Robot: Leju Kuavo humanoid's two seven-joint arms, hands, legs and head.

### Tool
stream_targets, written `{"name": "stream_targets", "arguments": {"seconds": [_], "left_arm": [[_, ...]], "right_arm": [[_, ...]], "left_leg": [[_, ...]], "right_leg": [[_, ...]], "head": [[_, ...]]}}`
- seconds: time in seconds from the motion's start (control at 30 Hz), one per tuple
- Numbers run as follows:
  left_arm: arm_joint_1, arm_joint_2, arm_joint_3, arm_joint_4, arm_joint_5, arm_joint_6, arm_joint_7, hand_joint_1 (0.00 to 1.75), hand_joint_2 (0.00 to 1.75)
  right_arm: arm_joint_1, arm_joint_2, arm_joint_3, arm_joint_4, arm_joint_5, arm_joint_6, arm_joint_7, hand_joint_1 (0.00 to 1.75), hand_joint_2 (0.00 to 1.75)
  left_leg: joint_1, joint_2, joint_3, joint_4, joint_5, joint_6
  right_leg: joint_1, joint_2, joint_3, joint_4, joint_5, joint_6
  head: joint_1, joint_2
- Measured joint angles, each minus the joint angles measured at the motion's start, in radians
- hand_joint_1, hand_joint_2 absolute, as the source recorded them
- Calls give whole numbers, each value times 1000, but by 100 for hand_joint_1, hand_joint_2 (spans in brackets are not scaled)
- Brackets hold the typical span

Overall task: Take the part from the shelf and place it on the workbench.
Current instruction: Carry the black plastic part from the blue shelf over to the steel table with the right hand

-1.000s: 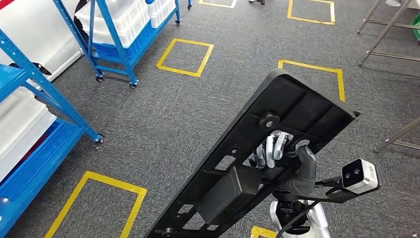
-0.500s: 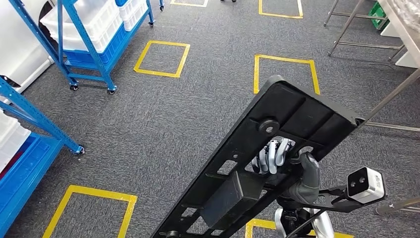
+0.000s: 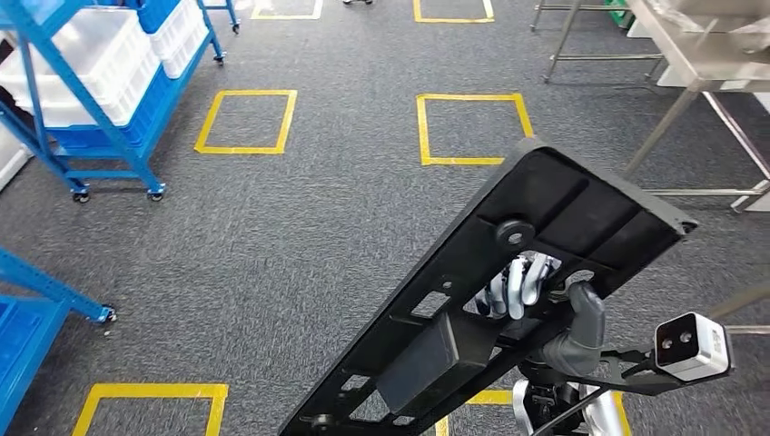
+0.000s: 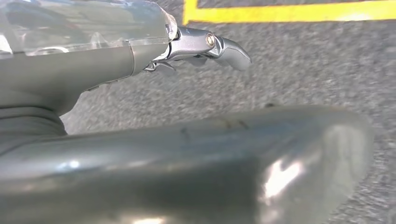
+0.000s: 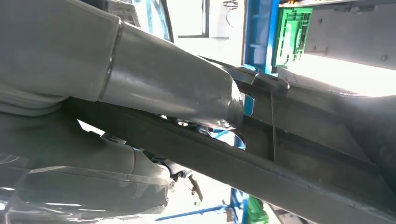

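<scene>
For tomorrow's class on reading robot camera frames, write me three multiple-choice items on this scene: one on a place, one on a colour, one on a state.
1. Where is the workbench?
A. At the upper right of the head view
B. At the lower left
C. Under the blue shelf

2. What colour are the floor squares?
A. Red
B. Yellow
C. White

3. How is the black part held?
A. Lying on the carpet
B. Resting on the shelf
C. Gripped by the right robot hand

Key: 1 A, the metal workbench stands at the upper right. 2 B, each taped floor square is yellow on grey carpet. 3 C, fingers of the right robot hand curl through an opening in the black part, which is up off the floor.
</scene>
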Motion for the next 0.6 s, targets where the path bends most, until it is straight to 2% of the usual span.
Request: {"name": "stream_targets", "arguments": {"seconds": [0.03, 0.1, 0.17, 0.23, 0.3, 0.33, 0.37, 0.4, 0.43, 0.47, 0.53, 0.57, 0.6], "left_arm": [[-1, 3, 0, 0, 3, 1, -4, 0, 0], [-3, 6, 0, 0, 8, -1, -11, 0, 0], [-5, 8, 0, 0, 9, -5, -14, 0, 0], [-8, 10, -1, 0, 8, -8, -18, 0, 0], [-8, 12, -3, 0, 7, -10, -21, 0, 0], [-6, 13, -5, 0, 7, -10, -20, 0, 0], [-6, 13, -7, 0, 5, -10, -18, 0, 0], [-6, 13, -8, 0, 4, -10, -15, 0, 0], [-7, 13, -10, 0, 2, -10, -13, 0, 0], [-8, 13, -11, 0, 1, -10, -12, 0, 0], [-10, 13, -14, 0, -1, -10, -11, 0, 0], [-10, 13, -15, 0, -1, -10, -10, 0, 0], [-10, 13, -16, 0, -1, -10, -9, 0, 0]], "right_arm": [[-3, 2, -4, 1, 3, 6, -2, 175, 0], [-4, 6, -11, 2, 15, 12, -10, 175, 0], [1, 7, -17, 1, 28, 13, -19, 175, 0], [7, 8, -20, -2, 38, 13, -25, 175, 0], [8, 9, -21, -3, 44, 13, -31, 175, 0], [8, 10, -21, -2, 45, 12, -34, 175, 0], [7, 10, -21, 0, 46, 11, -36, 175, 0], [7, 10, -21, 2, 48, 8, -36, 175, 0], [5, 10, -21, 4, 50, 6, -37, 175, 0], [3, 10, -21, 5, 52, 2, -37, 175, 0], [-6, 10, -21, 5, 55, -3, -39, 175, 0], [-9, 10, -21, 5, 55, -5, -41, 175, 0], [-11, 11, -21, 5, 56, -7, -43, 175, 0]], "left_leg": [[2, -16, 23, -51, 17, 2], [0, -32, 40, -90, 20, 11], [-1, -16, 40, -96, 26, 25], [0, 3, 42, -105, 33, 39], [-2, 24, 41, -109, 36, 47], [-4, 36, 39, -109, 35, 48], [-6, 47, 39, -109, 35, 49], [-7, 58, 39, -108, 34, 49], [-7, 69, 40, -108, 33, 48], [-8, 78, 42, -108, 32, 47], [-11, 94, 46, -107, 28, 42], [-13, 101, 48, -107, 26, 38], [-14, 109, 49, -107, 24, 33]], "right_leg": [[0, 10, -3, 4, -1, 5], [0, 26, -11, 7, 2, 17], [-4, 34, -16, 8, 5, 28], [-3, 1, -35, 47, -23, 36], [-3, -44, -88, 160, -86, 43], [-4, -54, -119, 225, -114, 45], [-5, -59, -139, 269, -127, 47], [-6, -62, -143, 279, -122, 47], [-6, -66, -126, 249, -98, 46], [-5, -77, -90, 184, -64, 43], [4, -114, -17, 48, -19, 32], [9, -126, 1, 10, -11, 27], [14, -128, 5, -3, -12, 22]], "head": [[0, 0], [1, 0], [1, 0], [2, 0], [3, 0], [3, 0], [3, 0], [3, 0], [3, 0], [3, 0], [3, 0], [2, 0], [2, 0]]}}
